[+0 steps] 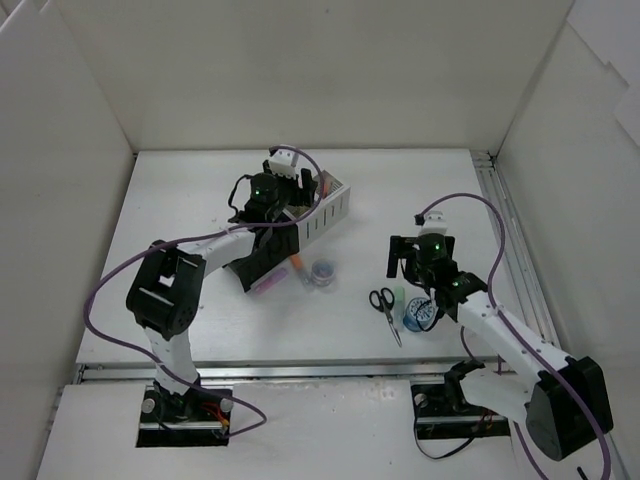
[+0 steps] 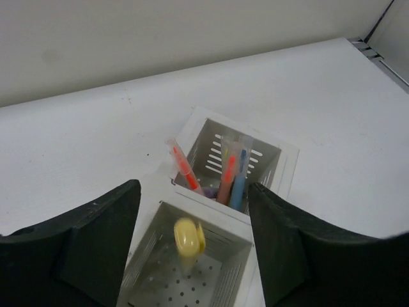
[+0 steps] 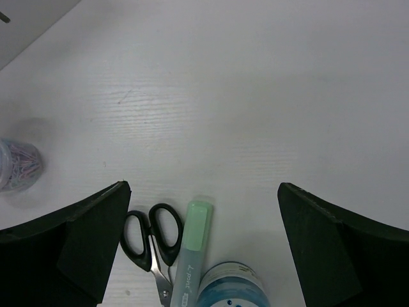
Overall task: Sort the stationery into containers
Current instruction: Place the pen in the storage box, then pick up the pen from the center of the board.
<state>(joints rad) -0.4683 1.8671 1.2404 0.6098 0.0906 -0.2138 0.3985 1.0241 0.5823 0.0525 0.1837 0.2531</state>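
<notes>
In the left wrist view my left gripper (image 2: 193, 189) hangs open over the white containers (image 2: 271, 160). A small yellow item (image 2: 189, 237), blurred, is free between the fingers, inside the nearer white compartment (image 2: 211, 224). The farther one holds orange, blue and yellow pens (image 2: 230, 179). From above, that gripper (image 1: 290, 200) is over the organiser row (image 1: 325, 210). My right gripper (image 3: 202, 186) is open and empty above black-handled scissors (image 3: 153, 238), a pale green-capped stick (image 3: 195, 236) and a blue round tub (image 3: 230, 288).
An orange pen (image 1: 298, 268) and a small purple-lidded tub (image 1: 323, 272) lie beside the black compartments (image 1: 258, 262), with a pink item (image 1: 265, 284) at their near end. White walls enclose the table (image 1: 200, 320) on three sides.
</notes>
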